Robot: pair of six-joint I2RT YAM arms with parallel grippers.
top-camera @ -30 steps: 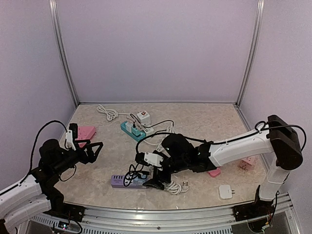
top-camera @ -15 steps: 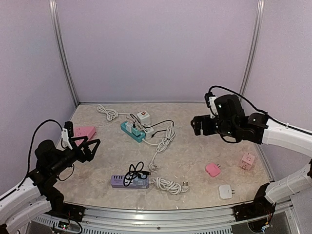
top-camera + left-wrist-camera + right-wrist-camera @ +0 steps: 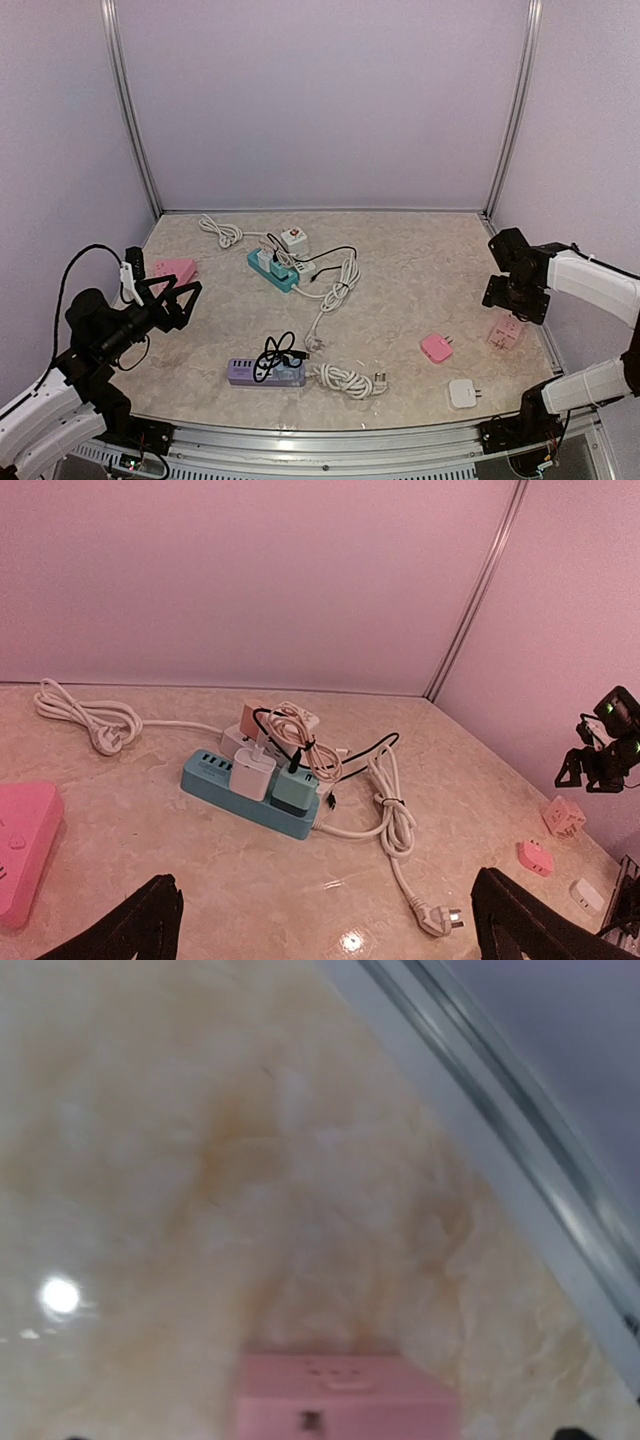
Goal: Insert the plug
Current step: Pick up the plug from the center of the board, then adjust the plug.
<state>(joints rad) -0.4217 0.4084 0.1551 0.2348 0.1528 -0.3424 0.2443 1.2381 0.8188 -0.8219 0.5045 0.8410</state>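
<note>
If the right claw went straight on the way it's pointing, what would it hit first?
Most likely the pink cube socket, right ahead of the open right gripper. The blurred view leaves depth unclear.

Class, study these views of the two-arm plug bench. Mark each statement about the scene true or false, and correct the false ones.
1. The left gripper is open and empty. True.
2. A black cable lies bunched by the purple power strip. True.
3. The teal power strip has nothing plugged in. False: a white adapter and a green adapter sit in it.
4. The right gripper hovers over the purple power strip. False: it is near the right wall, above the pink cube adapter.
</note>
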